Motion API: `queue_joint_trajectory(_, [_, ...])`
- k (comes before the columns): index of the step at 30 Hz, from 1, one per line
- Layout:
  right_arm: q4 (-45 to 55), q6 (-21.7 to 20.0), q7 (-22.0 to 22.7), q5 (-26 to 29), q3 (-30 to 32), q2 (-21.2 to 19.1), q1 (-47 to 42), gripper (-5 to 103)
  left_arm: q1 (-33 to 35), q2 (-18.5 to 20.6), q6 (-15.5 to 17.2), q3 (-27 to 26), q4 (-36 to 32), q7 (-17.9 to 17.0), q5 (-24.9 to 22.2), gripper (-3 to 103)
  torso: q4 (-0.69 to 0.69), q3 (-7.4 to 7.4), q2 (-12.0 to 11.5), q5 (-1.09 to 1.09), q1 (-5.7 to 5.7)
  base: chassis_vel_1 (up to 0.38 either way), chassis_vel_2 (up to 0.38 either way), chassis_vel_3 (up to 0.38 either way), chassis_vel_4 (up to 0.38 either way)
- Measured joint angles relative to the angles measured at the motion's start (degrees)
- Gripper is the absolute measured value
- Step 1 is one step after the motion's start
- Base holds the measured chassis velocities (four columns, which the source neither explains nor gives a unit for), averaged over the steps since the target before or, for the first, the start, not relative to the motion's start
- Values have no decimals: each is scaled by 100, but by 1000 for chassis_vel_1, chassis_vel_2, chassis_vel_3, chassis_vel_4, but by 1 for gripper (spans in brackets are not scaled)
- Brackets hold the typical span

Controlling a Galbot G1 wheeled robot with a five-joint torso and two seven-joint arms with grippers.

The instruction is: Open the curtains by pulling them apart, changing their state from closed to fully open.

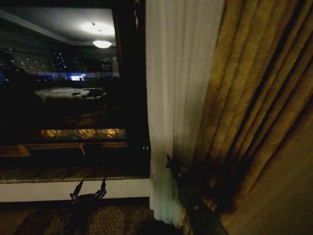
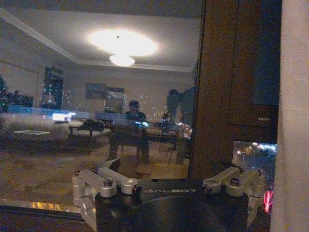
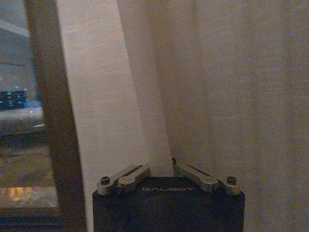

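Right gripper is pinching a fold of the sheer curtain, bunched beside the golden drape at the window's right edge. Risk: thin fabric slipping free. Left gripper is idling spread, empty, below the sill.

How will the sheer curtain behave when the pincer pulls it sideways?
The curtain will probably be floppy: it hangs in soft pleats and folds where the right pincer pinches it. It seems light, since it is thin and pale beside the heavy drape. It may bunch rather than slide as one sheet.
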Motion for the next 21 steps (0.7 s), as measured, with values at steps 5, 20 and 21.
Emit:
queue_joint_trajectory(5, [-50,-36,208,4,386,-24,43,0,-26,-2,-1,3,17,5,-2,100,-1,0,-1,5,0,0,0,0,0])
queue_joint_trajectory(20, [-536,-54,656,103,1791,-300,478,0,3,16,-114,6,119,155,-23,100,-1,1,-1,3,0,0,0,0,0])
queue_joint_trajectory(21, [-536,-54,656,103,1791,-300,478,0,3,16,-114,6,119,155,-23,100,-1,1,-1,3,0,0,0,0,0])
